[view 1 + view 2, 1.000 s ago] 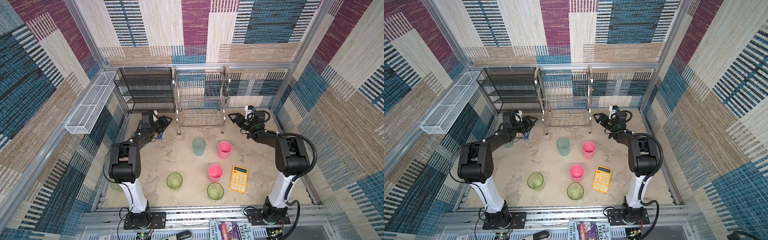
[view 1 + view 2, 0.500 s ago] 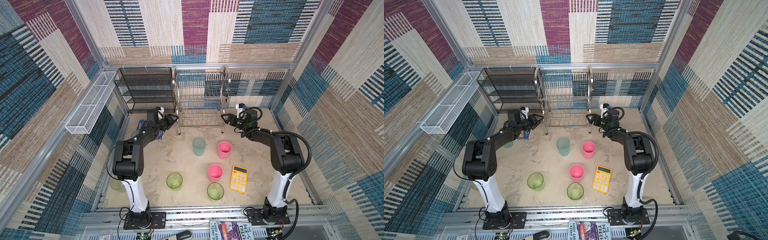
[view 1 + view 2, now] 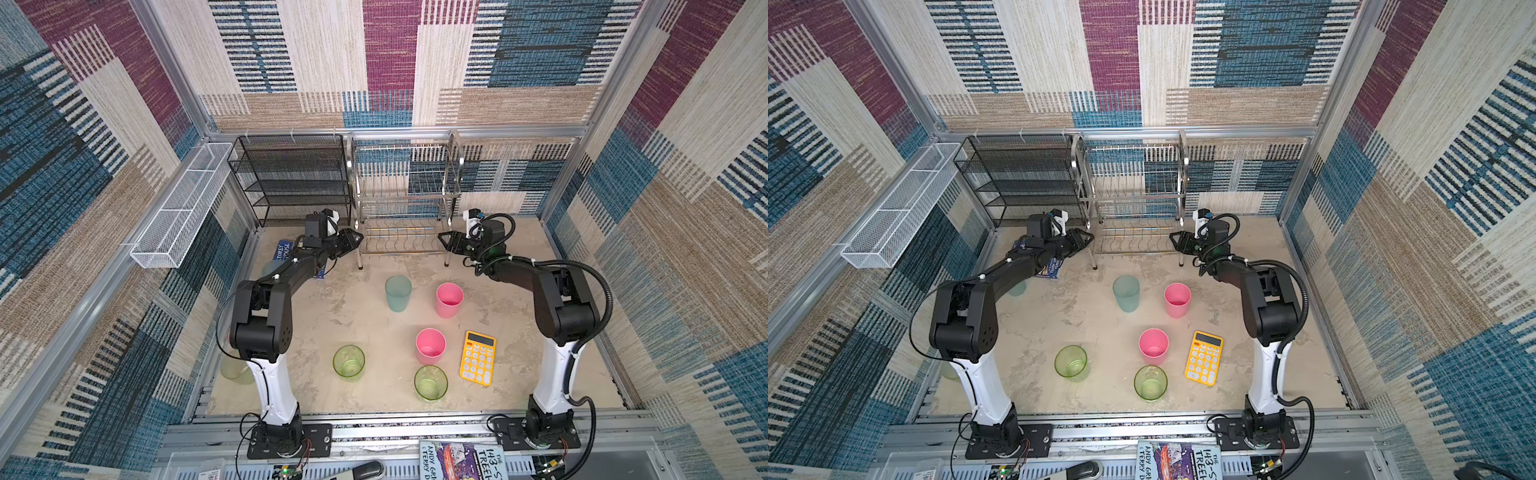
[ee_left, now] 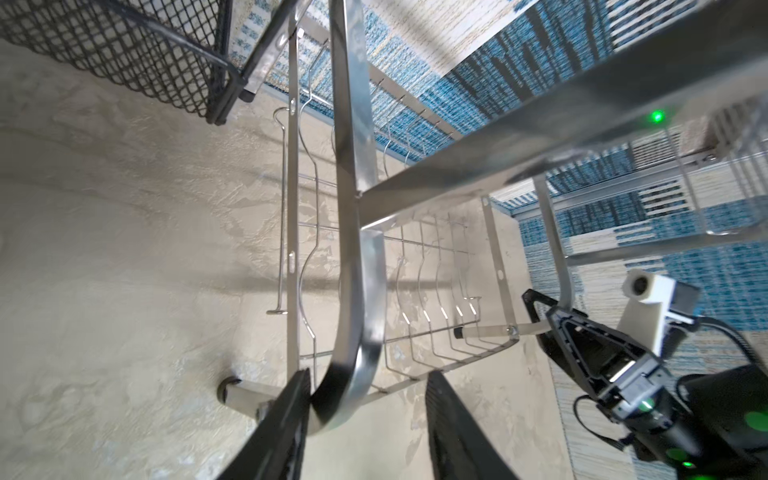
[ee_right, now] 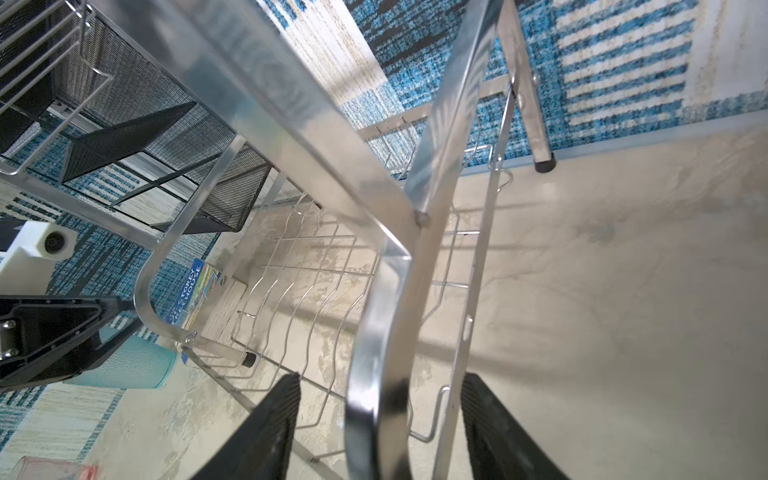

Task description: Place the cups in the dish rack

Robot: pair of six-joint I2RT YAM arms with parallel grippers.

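Note:
The silver dish rack stands at the back with no cup in it. My left gripper is open astride the rack's left curved frame tube; one finger touches the tube. My right gripper is open astride the right frame tube, with gaps on both sides. On the table stand a teal cup, two pink cups and two green cups. Another teal cup sits half hidden under the left arm.
A black mesh shelf unit stands left of the rack, and a white mesh trough hangs on the left wall. A yellow calculator lies front right. A blue book lies under the left arm. A pale cup stands by the left arm's base.
Both grippers have moved inward from the table's sides to the rack's side frames. Their jaws have narrowed around the tubes.

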